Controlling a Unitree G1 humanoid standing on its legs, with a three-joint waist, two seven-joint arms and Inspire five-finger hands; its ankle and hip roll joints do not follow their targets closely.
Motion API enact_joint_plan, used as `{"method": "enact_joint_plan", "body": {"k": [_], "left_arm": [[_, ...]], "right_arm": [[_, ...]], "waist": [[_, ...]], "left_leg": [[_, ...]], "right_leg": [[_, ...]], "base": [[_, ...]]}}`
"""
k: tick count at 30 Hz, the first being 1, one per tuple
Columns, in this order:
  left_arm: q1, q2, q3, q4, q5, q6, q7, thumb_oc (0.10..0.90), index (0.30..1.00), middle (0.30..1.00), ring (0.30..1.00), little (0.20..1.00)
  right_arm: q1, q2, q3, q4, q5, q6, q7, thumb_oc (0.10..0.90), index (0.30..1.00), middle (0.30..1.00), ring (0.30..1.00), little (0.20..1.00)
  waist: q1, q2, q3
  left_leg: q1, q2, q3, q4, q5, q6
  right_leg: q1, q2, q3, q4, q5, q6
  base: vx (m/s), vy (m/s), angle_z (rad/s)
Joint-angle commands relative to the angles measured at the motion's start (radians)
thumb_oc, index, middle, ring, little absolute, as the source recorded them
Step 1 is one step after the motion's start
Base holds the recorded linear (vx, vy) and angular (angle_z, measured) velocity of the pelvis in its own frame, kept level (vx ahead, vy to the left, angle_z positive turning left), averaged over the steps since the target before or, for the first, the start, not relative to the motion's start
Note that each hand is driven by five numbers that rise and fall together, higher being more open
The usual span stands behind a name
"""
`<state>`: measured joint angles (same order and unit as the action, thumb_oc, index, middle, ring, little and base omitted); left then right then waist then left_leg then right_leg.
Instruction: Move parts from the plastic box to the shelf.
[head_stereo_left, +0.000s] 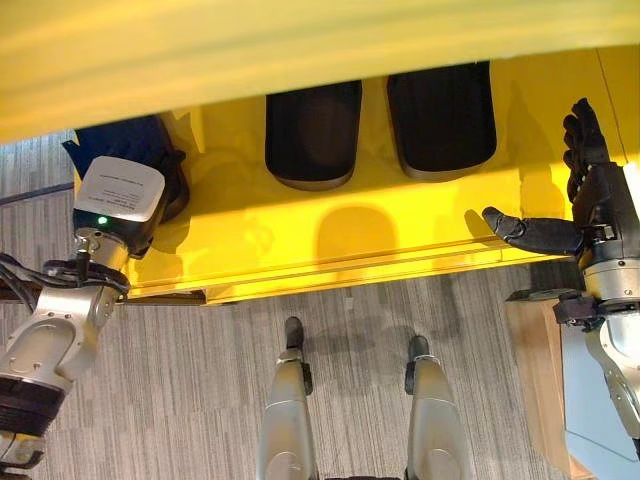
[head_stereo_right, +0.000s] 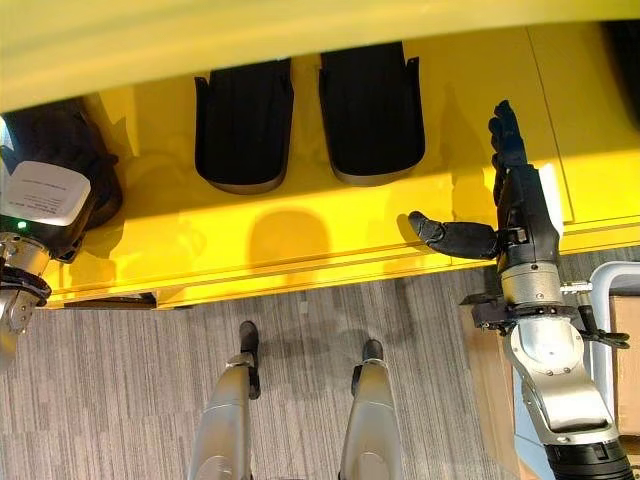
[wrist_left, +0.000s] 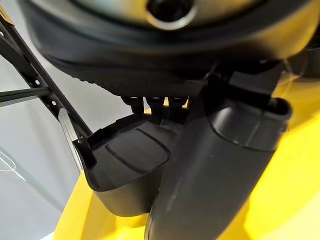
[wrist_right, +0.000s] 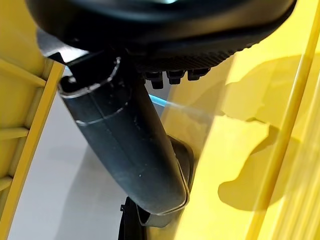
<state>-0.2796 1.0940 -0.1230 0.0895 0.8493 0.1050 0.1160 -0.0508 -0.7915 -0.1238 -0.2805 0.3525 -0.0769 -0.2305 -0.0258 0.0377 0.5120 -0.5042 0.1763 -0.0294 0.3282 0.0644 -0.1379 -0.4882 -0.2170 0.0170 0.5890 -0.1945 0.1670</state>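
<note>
Left eye view: two black parts (head_stereo_left: 313, 135) (head_stereo_left: 441, 118) are lying side by side on the yellow shelf (head_stereo_left: 330, 245); a third part (head_stereo_left: 135, 150) is sitting under the left hand (head_stereo_left: 118, 200), whose fingers cannot be told.

Right eye view: right hand (head_stereo_right: 520, 215) is hovering with fingers straight and thumb spread, well apart from the parts.

Left wrist view: third part is lying just past the thumb (wrist_left: 215, 180).

Right wrist view: thumb is extending beside the shelf.

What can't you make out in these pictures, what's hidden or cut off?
- Left hand: head views, fingers hidden under its own wrist, over a dark part; grip unclear.
- Two black parts on the yellow shelf: far ends covered by the yellow band across the top.
- Right hand: open, holding nothing.
</note>
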Motion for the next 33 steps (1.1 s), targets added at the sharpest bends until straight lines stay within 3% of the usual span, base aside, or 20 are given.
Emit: {"method": "enact_joint_plan", "body": {"k": [1,12,33], "left_arm": [[-0.139,0.034,-0.035,-0.057,0.010,-0.044,0.053,0.900,1.000,1.000,1.000,1.000],[-0.156,0.040,-0.054,-0.043,0.033,-0.047,0.058,0.900,1.000,1.000,1.000,1.000],[-0.273,0.118,-0.181,-0.069,0.051,-0.190,0.032,0.900,1.000,1.000,1.000,1.000]], "right_arm": [[-0.121,-0.006,-0.010,-0.044,-0.020,-0.109,-0.023,0.900,1.000,1.000,1.000,1.000],[-0.127,-0.008,-0.002,-0.037,-0.020,-0.112,-0.022,0.900,1.000,1.000,1.000,1.000],[-0.141,-0.039,0.014,-0.027,0.015,-0.120,-0.022,0.900,1.000,1.000,1.000,1.000]], "waist": [[-0.059,-0.032,-0.074],[-0.062,-0.032,-0.073],[-0.082,-0.033,-0.071]], "left_leg": [[0.045,-0.014,0.116,0.076,-0.143,0.059],[0.040,-0.011,0.116,0.078,-0.137,0.060],[0.044,-0.006,0.127,0.087,-0.149,0.057]], "right_leg": [[0.028,0.043,-0.091,0.002,-0.020,-0.089],[0.025,0.047,-0.086,0.000,-0.014,-0.091],[0.030,0.047,-0.075,-0.004,-0.014,-0.085]], "base": [[0.00,0.000,0.00],[0.00,0.000,0.00],[0.00,0.000,0.00]]}}
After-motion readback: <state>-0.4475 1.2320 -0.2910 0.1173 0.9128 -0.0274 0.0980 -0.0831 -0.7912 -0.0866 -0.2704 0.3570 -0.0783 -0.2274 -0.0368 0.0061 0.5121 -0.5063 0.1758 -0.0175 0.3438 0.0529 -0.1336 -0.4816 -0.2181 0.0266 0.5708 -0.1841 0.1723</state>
